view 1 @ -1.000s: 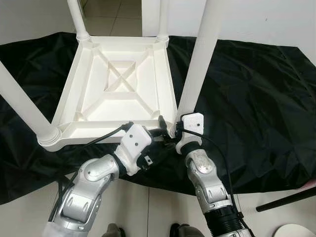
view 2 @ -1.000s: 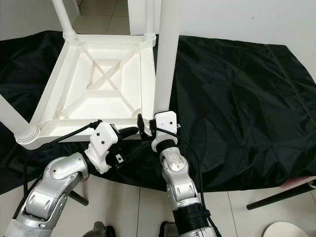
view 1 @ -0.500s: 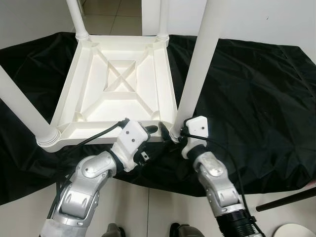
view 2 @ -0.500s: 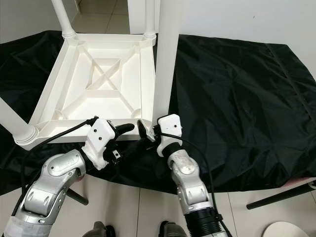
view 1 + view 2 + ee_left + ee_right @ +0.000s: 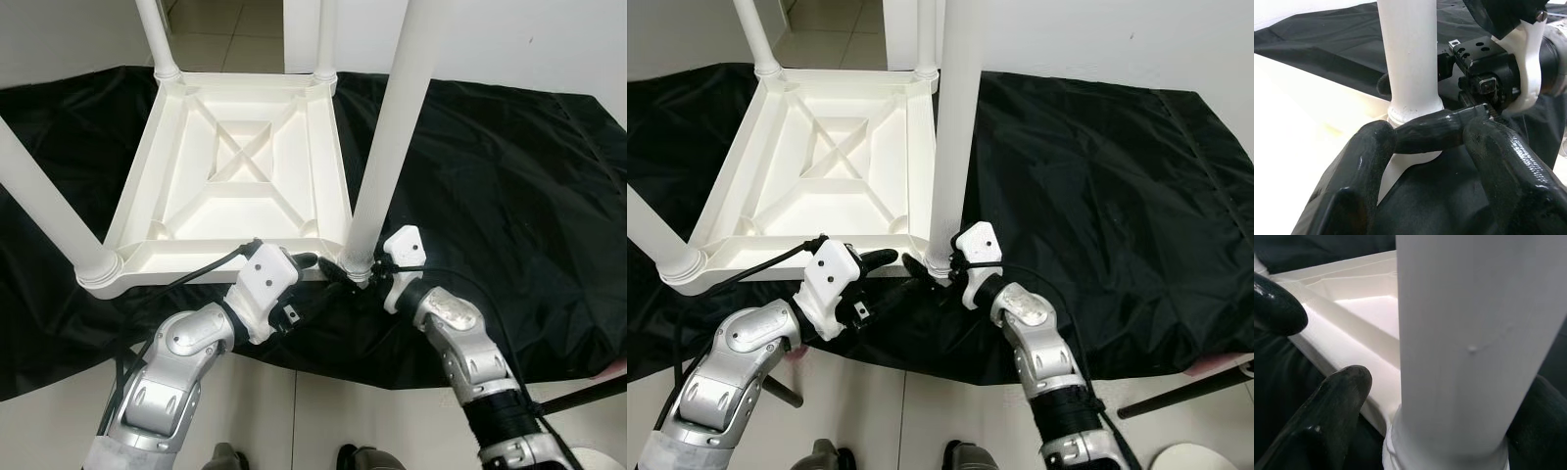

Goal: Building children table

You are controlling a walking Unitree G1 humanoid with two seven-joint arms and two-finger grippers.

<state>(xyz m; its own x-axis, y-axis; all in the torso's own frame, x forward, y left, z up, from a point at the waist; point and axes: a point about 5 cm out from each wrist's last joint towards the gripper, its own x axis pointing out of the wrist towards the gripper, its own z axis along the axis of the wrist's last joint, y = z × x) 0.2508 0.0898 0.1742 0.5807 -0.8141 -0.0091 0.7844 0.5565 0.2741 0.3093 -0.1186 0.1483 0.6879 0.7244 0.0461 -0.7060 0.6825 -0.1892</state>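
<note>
Since the earlier frame the right arm has swung out to the right, so that the right gripper (image 5: 355, 271) is now reaching in from the right side toward the base of the near-right leg (image 5: 390, 137), while the left gripper (image 5: 315, 261) is staying at the near edge of the table. Item: white plastic children table (image 5: 245, 176), lying upside down on a black cloth (image 5: 490, 166) spread over a work table on a pale tiled floor (image 5: 323, 421), four legs standing up. Near-left leg (image 5: 44, 211), far-left leg (image 5: 154, 39) and far-right leg (image 5: 325, 39) are all seated in their corner sockets. The head views are showing the right gripper's white camera housing just right of the near-right leg's foot, its black fingers set at the collar. The right wrist view is showing what the head views cannot: the fingers (image 5: 1327, 416) standing apart, one on each side of the leg (image 5: 1474, 333), whether pressing it cannot be told. The left wrist view is showing the left fingers (image 5: 1366, 161) apart, with one right finger (image 5: 1440, 132) lying across between them in front of the leg's collar (image 5: 1413, 105).
</note>
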